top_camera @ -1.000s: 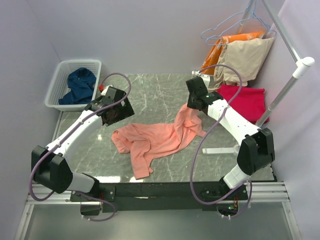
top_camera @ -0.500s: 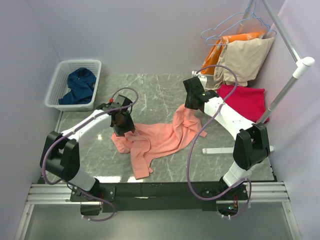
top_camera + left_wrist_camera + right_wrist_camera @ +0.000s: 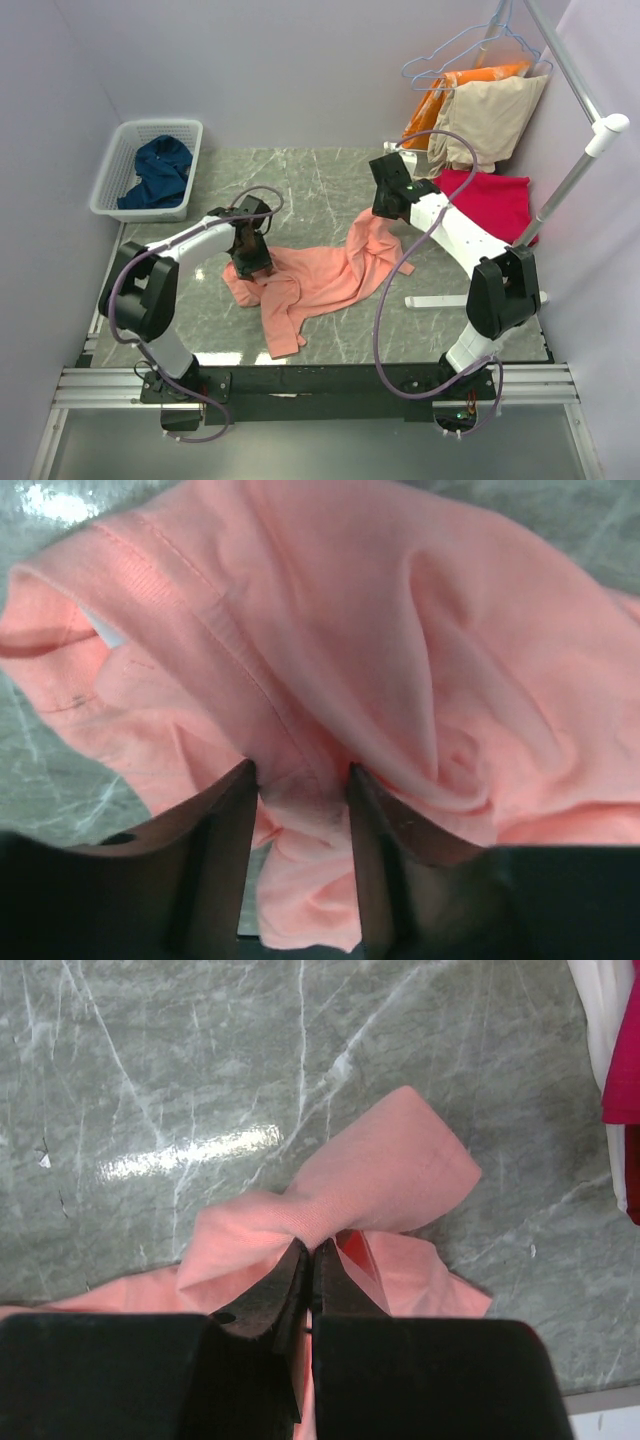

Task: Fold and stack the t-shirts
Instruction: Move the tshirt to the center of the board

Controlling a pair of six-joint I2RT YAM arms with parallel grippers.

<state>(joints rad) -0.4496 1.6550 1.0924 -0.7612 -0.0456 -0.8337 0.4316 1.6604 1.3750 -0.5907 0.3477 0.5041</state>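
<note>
The salmon-pink t-shirt (image 3: 320, 280) lies crumpled across the middle of the marble table. My left gripper (image 3: 250, 262) is down on its left end, near the collar. In the left wrist view the left gripper (image 3: 300, 775) has a bunched fold of the pink shirt (image 3: 400, 630) between its fingers, with the white neck label (image 3: 105, 632) at the upper left. My right gripper (image 3: 385, 212) holds the shirt's right end raised. Its jaws (image 3: 312, 1245) are pressed together on a pink fold (image 3: 380, 1175). The crimson-red t-shirt (image 3: 490, 205) lies at the right. The navy-blue t-shirt (image 3: 160, 172) sits in the basket.
A white laundry basket (image 3: 112, 170) stands at the back left. Orange and beige garments (image 3: 490, 105) hang from hangers at the back right. A rack pole (image 3: 570, 190) slants there, and its white foot (image 3: 440, 300) lies on the table by the right arm.
My left arm moved down onto the pink shirt's left end, and its jaws narrowed around a fold. The right gripper stayed shut on the cloth, barely shifting.
</note>
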